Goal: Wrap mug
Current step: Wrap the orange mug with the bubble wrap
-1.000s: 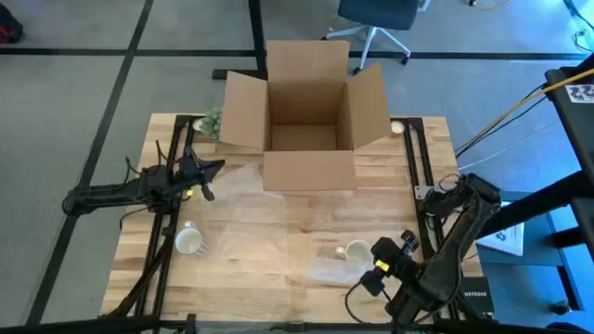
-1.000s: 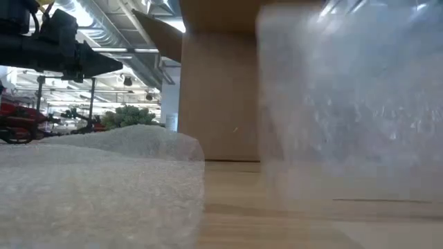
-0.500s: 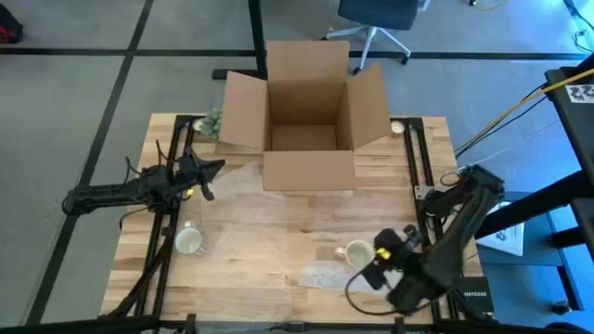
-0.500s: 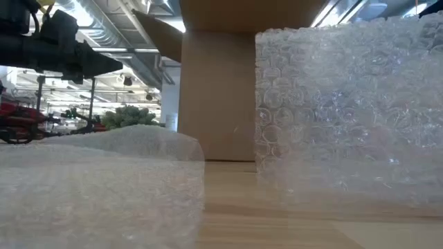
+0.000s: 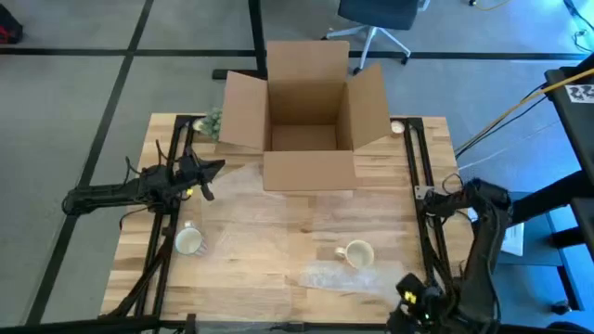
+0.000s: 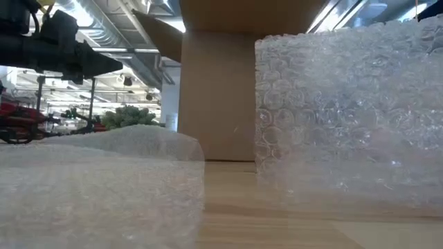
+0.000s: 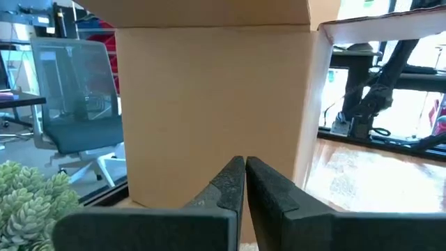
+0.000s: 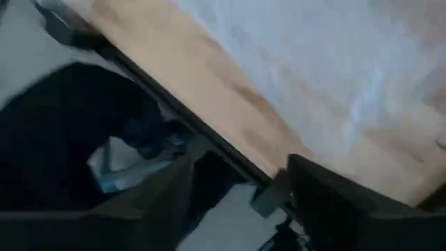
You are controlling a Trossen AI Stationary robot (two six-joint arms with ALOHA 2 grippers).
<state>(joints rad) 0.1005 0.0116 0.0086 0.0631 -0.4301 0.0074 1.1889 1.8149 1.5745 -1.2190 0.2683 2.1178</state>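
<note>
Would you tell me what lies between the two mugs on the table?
In the high view, only clear bubble wrap over bare wood lies between the left mug and right mug.

Left claw (image 5: 212, 168) closed, hovering — right claw (image 5: 408, 299) spread, off-table

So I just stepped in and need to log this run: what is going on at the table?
Nothing is held right now. Two mugs sit on the table: one on the left side, another on the right, resting on bubble wrap. The right tool is open, off the table's front right corner. The left tool hovers shut near the open cardboard box. The mug is not yet wrapped.
</note>
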